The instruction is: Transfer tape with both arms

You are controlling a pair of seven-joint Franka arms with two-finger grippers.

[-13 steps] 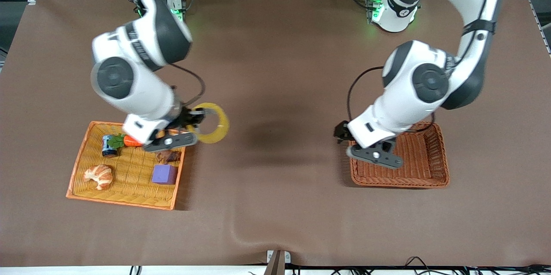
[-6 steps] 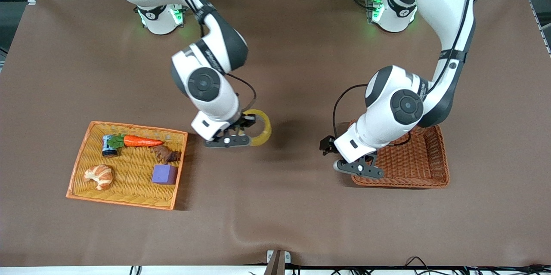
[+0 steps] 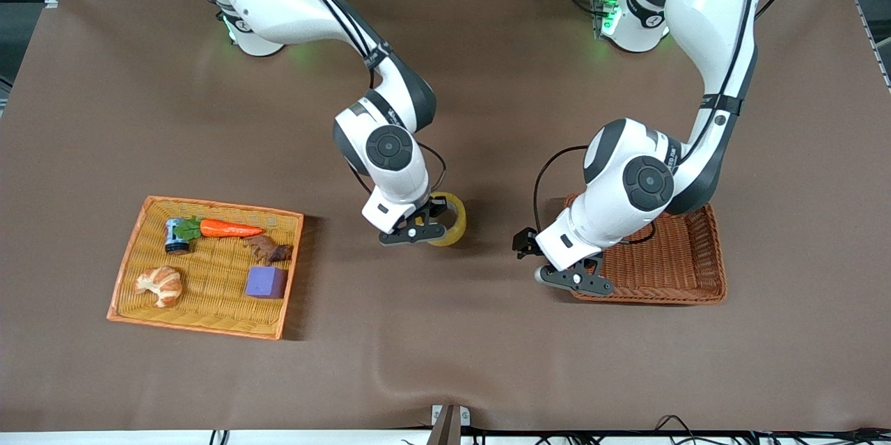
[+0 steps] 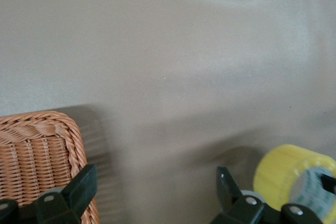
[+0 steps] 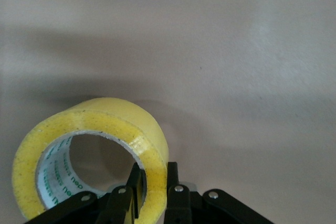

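Toward the right arm's end of the table (image 3: 487,361) sits an orange tray (image 3: 125,271) of small items. Nearer the middle, the right end effector (image 3: 419,230) hangs over bare table, its fingers pinched across the wall of the tape (image 3: 451,219), one finger inside the ring and one outside. The roll looks light and stiff, with a smooth, slippery outer face; its free rim seems the best place to take it. The left end effector (image 3: 567,279) hovers spread wide and empty at the edge of the brown basket (image 3: 696,278).
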